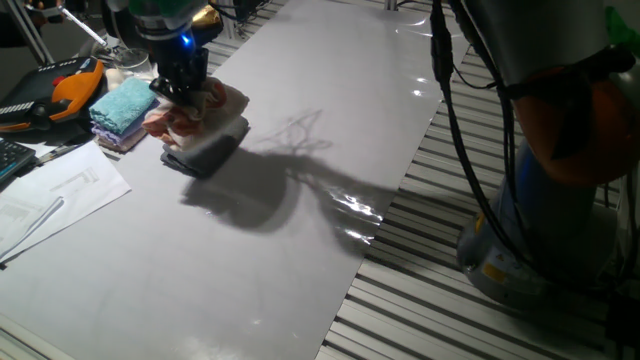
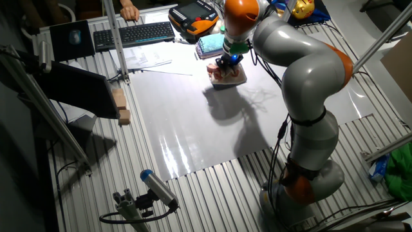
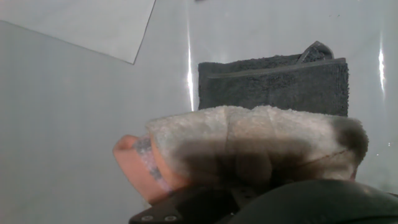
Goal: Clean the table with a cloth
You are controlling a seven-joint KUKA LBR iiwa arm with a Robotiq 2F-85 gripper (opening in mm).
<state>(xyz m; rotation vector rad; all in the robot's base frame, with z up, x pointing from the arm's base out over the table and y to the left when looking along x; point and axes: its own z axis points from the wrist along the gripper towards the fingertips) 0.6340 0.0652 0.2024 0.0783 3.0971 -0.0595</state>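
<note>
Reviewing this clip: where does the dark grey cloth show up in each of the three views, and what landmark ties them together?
One fixed view: the dark grey cloth lies upper left, under the pink cloth at the gripper.
The other fixed view: top centre; only a dark sliver below the pink cloth, too small to be sure.
Hand view: upper right of centre, folded, beyond the pink cloth.
Shared landmark: the pink cloth itself.
</note>
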